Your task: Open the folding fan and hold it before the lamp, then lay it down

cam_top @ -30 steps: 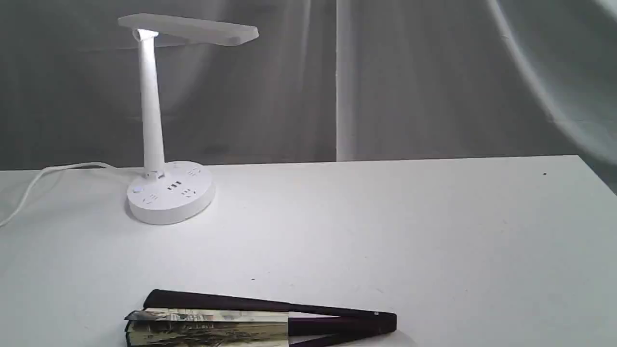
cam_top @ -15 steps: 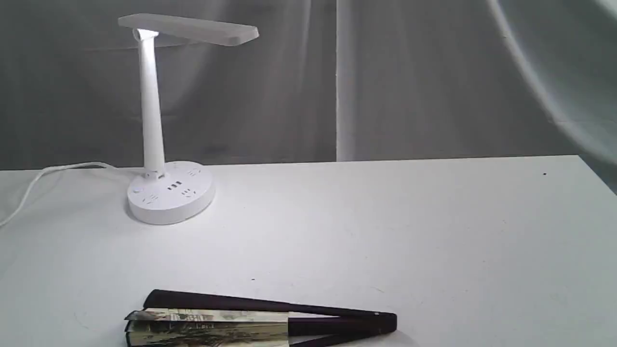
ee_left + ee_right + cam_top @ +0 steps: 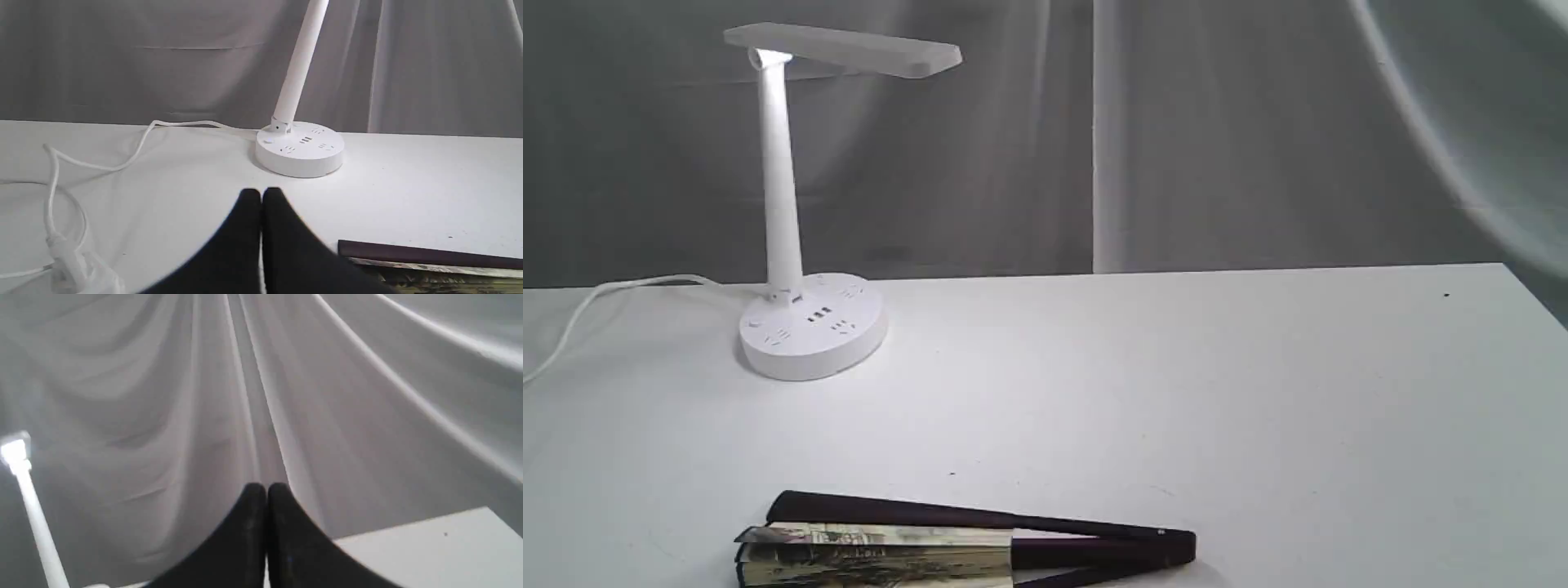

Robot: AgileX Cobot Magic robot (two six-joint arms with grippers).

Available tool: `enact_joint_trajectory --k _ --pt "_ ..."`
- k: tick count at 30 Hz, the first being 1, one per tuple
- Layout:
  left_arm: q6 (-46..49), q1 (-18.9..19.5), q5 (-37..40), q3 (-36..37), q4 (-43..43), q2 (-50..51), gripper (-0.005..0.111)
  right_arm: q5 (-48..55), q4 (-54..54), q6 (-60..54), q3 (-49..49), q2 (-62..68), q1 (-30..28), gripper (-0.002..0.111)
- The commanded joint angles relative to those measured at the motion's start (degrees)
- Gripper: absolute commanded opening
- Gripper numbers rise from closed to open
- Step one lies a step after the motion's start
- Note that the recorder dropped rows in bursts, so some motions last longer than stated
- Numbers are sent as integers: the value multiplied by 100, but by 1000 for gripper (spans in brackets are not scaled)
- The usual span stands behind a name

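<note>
A plain grey draped fabric curtain [image 3: 1258,147] hung across the whole back of the scene, falling in soft vertical folds, with one paler upright fold [image 3: 1103,139] near the middle. In front of it stood a flat matte white tabletop [image 3: 1217,367], evenly lit, its far edge straight against the cloth. A tiny dark speck [image 3: 1445,295] marked the table's right side.
</note>
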Motion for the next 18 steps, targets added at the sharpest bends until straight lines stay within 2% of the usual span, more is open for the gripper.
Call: enact_joint_trajectory --k 1,7,15,18 --pt "-18 -25 -23 26 -7 -17 0 -160 25 0 -336 360 -52 0" --pt "-18 -25 -23 26 -7 -17 0 -671 -97 -11 -752 1755 -52 0" --pt "-18 -25 -23 26 -7 -17 0 -1214 -1818 71 -1526 4168 -30 0" --pt "-7 -25 -23 26 -7 -17 0 -1203 -2443 299 -1959 5112 184 0"
